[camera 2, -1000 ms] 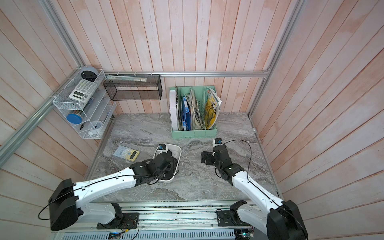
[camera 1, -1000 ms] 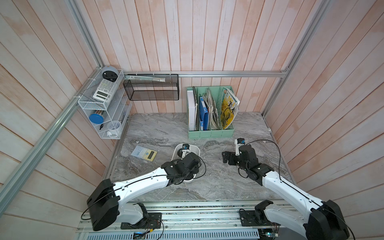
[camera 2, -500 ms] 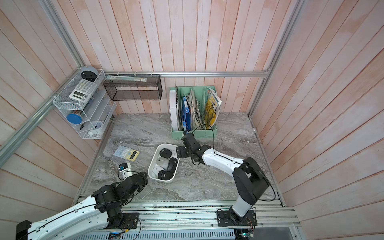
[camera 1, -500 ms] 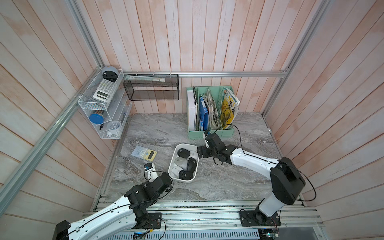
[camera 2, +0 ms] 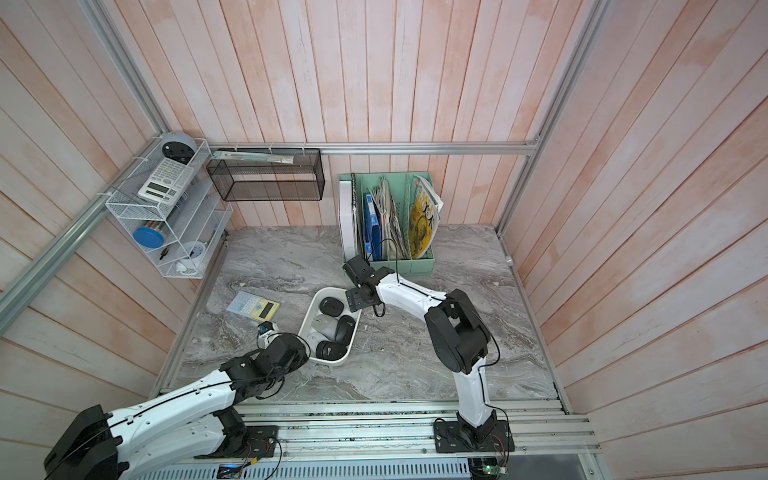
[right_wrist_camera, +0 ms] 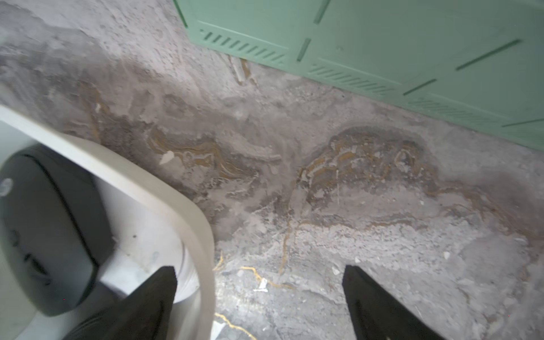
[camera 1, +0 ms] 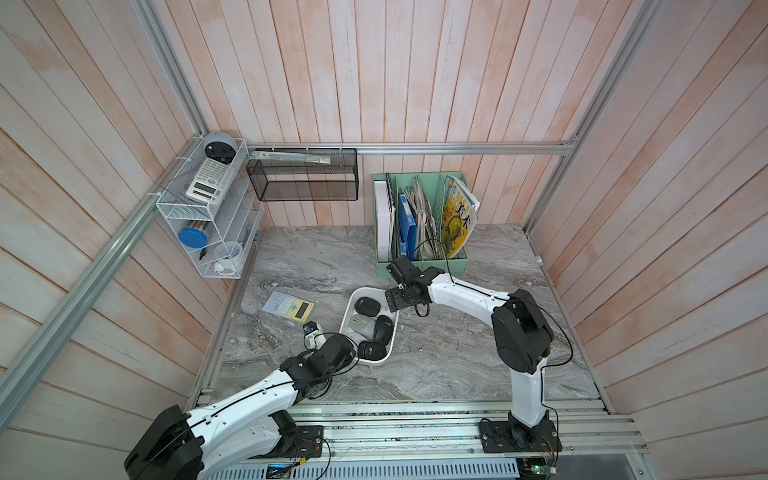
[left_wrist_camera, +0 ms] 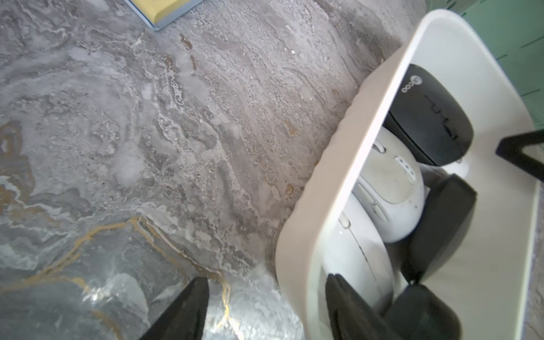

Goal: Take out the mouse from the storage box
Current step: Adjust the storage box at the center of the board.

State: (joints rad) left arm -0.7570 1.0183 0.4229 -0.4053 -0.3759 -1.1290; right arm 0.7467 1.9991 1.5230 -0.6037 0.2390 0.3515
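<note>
The fingers (left_wrist_camera: 182, 315) of the left gripper (left_wrist_camera: 266, 281) are spread wide and hold nothing. One hangs over the bare table (camera 1: 457, 353) just outside the storage box (left_wrist_camera: 332, 182). The other reaches inside the box at the corner nearest the table's front edge, close against a pale mouse (left_wrist_camera: 359, 259); I cannot tell whether it touches the mouse. The fingers (right_wrist_camera: 371, 297) of the right gripper (right_wrist_camera: 259, 269) are spread wide too and are empty. They straddle the rim at the box's opposite corner, the one toward the back edge. One finger is inside near a black mouse (right_wrist_camera: 50, 235) without touching it, and the other is over the table.

The box sits near the middle of the table, a little toward the left edge, with its long side running roughly front to back. The left wrist view shows five mice packed in it: three black and two pale.

A calculator (camera 1: 289, 306) lies flat on the table between the box and the left edge, apart from both. A green file holder (camera 1: 422, 266) stands at the back edge, filled with upright folders, papers and a yellow magazine (camera 1: 457, 220). A black wire basket (camera 1: 303, 183) hangs on the back wall, and a white wire rack (camera 1: 208, 220) hangs on the left wall.
</note>
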